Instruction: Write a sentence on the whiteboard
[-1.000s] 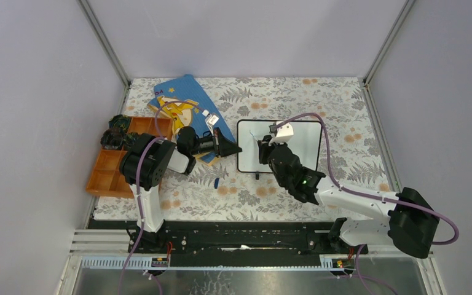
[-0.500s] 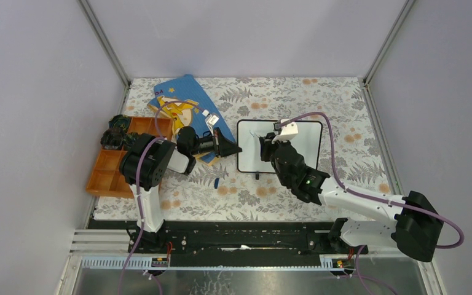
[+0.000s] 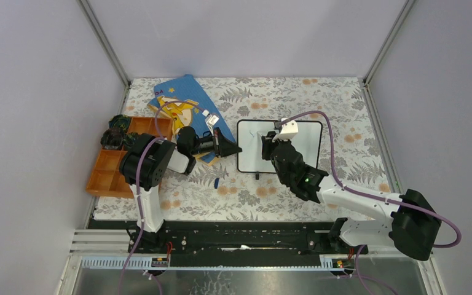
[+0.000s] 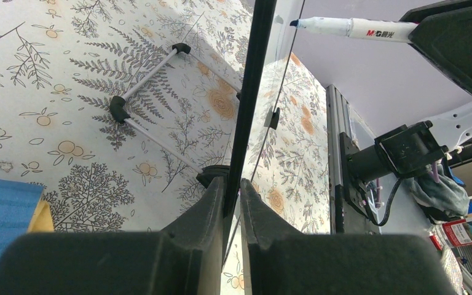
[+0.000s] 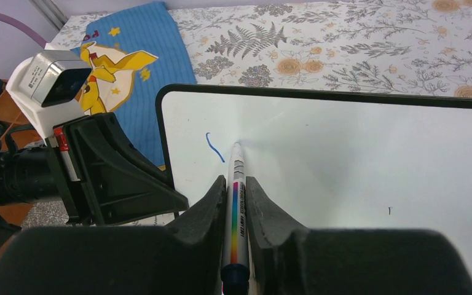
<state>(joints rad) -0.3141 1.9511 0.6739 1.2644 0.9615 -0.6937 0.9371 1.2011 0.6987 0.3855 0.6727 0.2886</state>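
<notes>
Whiteboard (image 3: 249, 150) lies mid table (image 3: 344, 98); looks light, stiff and glossy, likely to skid under pen pressure, best held by its thin frame. Left tool (image 4: 232, 190) clamps its left edge. Right tool (image 5: 235, 190) grips marker (image 5: 235, 165), tip at board beside one blue stroke (image 5: 215, 147).

Right end of the whiteboard (image 5: 344, 160) in frame

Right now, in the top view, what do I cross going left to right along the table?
Tray → cloth → left gripper → whiteboard. The right gripper, holding the marker, overlaps the whiteboard, so left out.
</notes>
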